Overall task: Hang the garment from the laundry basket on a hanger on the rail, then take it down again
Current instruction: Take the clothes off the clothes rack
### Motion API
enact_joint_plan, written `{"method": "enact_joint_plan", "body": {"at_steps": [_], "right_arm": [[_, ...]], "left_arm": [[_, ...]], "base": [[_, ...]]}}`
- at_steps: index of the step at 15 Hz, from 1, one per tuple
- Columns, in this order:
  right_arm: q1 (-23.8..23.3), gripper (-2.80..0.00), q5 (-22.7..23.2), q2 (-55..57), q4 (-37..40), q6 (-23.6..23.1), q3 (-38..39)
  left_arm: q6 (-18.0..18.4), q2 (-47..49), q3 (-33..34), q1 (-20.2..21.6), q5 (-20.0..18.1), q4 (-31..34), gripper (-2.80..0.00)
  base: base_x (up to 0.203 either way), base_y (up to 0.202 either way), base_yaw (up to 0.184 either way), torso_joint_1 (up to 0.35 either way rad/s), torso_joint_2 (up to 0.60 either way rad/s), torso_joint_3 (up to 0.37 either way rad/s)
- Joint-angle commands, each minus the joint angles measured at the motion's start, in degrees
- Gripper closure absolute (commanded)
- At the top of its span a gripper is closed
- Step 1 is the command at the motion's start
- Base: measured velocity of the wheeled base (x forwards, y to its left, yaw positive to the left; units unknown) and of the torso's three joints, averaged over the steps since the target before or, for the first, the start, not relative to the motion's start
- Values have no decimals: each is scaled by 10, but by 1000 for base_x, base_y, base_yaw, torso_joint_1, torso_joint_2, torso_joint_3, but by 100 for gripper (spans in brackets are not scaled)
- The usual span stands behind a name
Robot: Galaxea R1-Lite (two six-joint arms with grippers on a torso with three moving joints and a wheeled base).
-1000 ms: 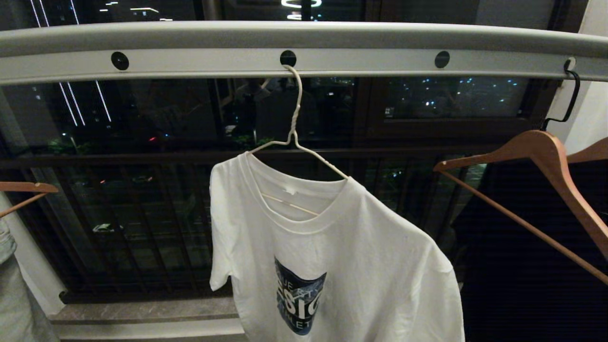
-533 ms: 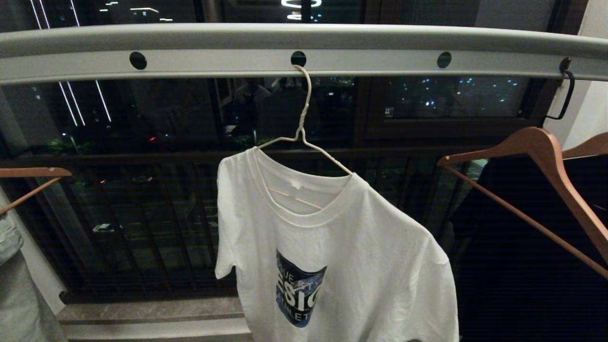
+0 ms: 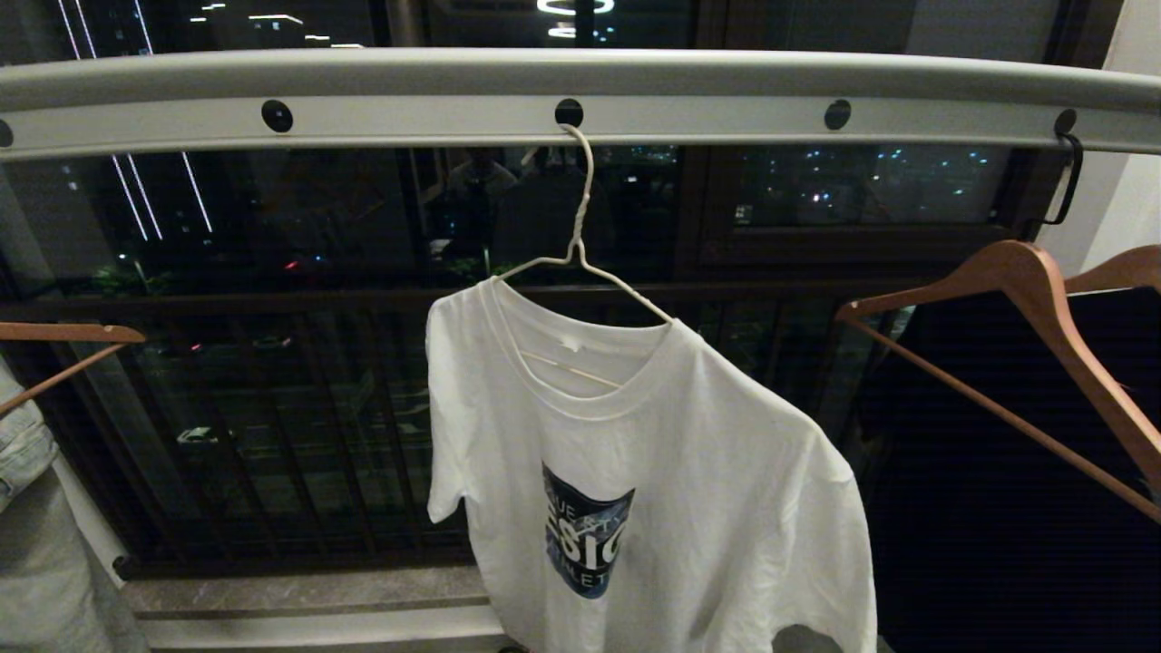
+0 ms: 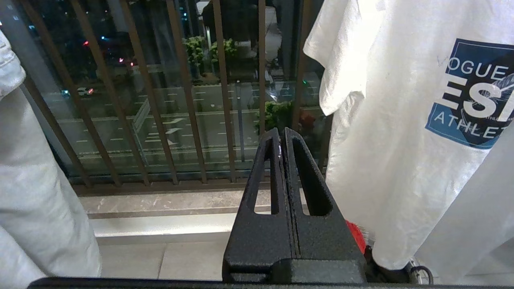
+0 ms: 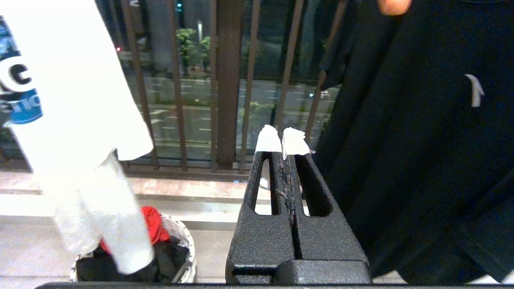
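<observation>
You've got the garment (image 3: pixel 653 472) on the hanger (image 3: pixel 580 258), hooked into a hole in the rail (image 3: pixel 580 91). Below the rail, the left gripper (image 4: pixel 281 134) and right gripper (image 5: pixel 283 140) are both clamped together, holding nothing. The laundry basket (image 5: pixel 186 249) sits under the shirt's hem.

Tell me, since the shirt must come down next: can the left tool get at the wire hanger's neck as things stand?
Probably yes. The hanger neck is bare above the T-shirt, and the rail is clear beside it. The left tool, shut, sits low, so it must rise and open.
</observation>
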Motion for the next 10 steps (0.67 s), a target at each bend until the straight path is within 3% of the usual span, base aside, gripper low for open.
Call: {"method": "enact_joint_plan", "body": {"at_steps": [1, 10], "right_arm": [[0, 0, 3, 1, 1, -1, -1], [0, 0, 28, 58, 69, -3, -106]], "left_arm": [[0, 0, 0, 0, 0, 0, 0], [0, 0, 0, 0, 0, 0, 0]], "base": [[0, 0, 0, 0, 0, 0], [0, 0, 0, 0, 0, 0]]}}
